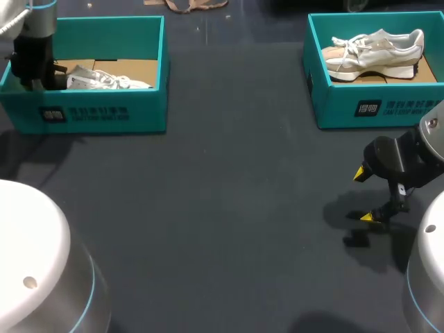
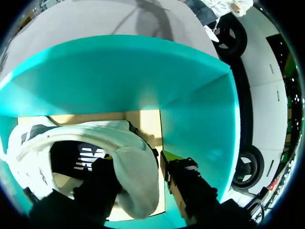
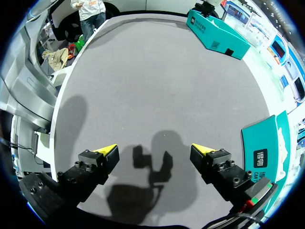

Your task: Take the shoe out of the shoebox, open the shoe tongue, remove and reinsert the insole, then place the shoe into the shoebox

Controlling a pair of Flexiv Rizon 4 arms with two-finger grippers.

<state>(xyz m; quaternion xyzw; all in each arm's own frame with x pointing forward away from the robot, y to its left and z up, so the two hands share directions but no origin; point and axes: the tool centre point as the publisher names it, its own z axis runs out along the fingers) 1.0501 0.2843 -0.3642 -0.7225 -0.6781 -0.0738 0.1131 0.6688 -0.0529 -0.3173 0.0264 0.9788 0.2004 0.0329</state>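
A white shoe (image 1: 111, 80) lies in the left teal shoebox (image 1: 104, 114). My left gripper (image 1: 38, 82) hangs low inside that box at the shoe's heel end. In the left wrist view, one finger (image 2: 102, 183) is down inside the shoe's opening and the other finger (image 2: 183, 179) stands outside the heel. The heel wall of the shoe (image 2: 138, 167) lies between them, with a thin gap at the outer finger, so my left gripper (image 2: 137, 160) is open. My right gripper (image 1: 364, 195) (image 3: 155, 155) hovers wide open over bare table at the front right, holding nothing.
A second teal shoebox (image 1: 326, 97) at the back right holds a beige and white shoe (image 1: 374, 48). The dark table mat (image 1: 222, 208) stretches between the two boxes. A brown strap (image 1: 198, 5) lies at the far edge.
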